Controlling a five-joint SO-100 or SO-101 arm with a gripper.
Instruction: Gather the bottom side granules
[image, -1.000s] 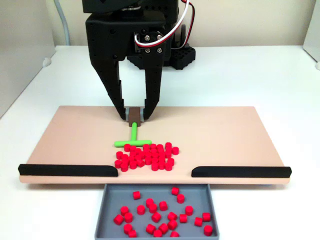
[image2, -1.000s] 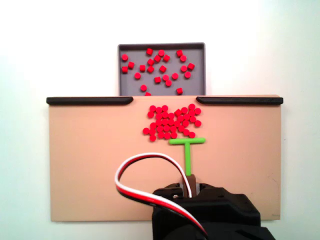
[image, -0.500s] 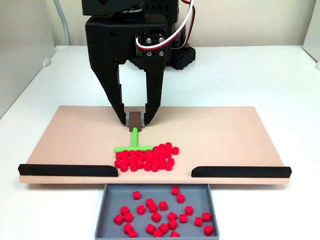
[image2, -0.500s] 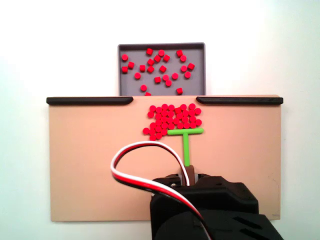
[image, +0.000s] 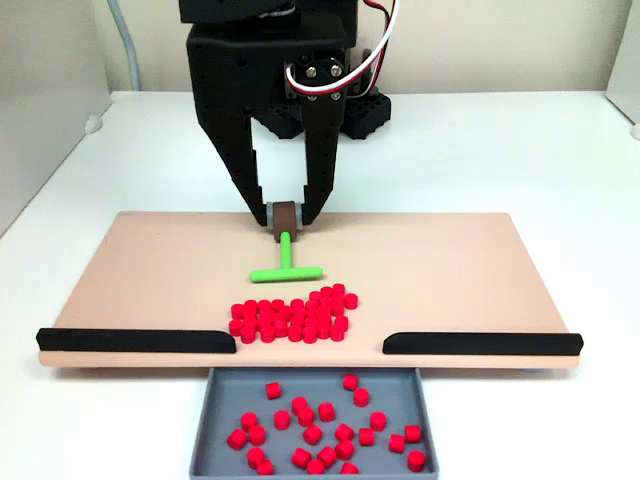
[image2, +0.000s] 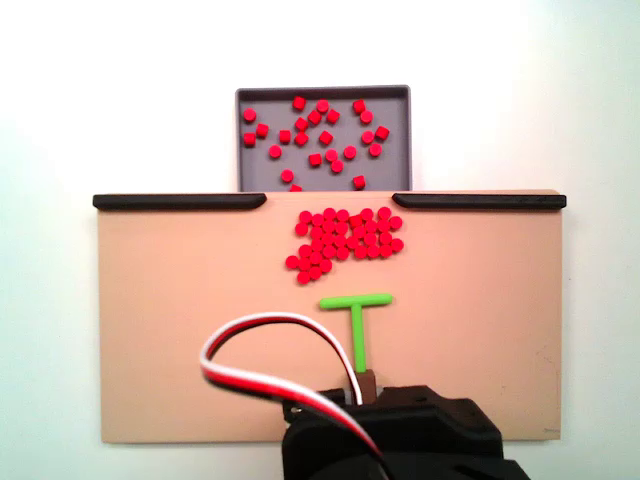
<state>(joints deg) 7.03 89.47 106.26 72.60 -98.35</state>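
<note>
Partly hidden in the fixed view from behind the arm, the jaws are covered by the arm's black body at 6 o'clock, so that only a brown block at the end of the green stick peeks out, and a red, white and black cable loops across the board there. From the front fixed view the jaws are plain: two black fingers reach down and pinch the brown block of the T-shaped stick, whose crossbar lies on the board toward 6 o'clock of the grip. How firmly the block is squeezed cannot be judged. The granules sit as one dense red patch at 6 o'clock from the jaws, a gap of bare board apart from the crossbar, and just short of the opening between the two black rails along the board's near edge. Seen from behind, the same patch lies at 12 o'clock of the stick, next to the gap. Beyond that gap a grey tray on the white surface holds loosely scattered red pieces; its near edge is cut off by the frame at 6 o'clock in the front view.
</note>
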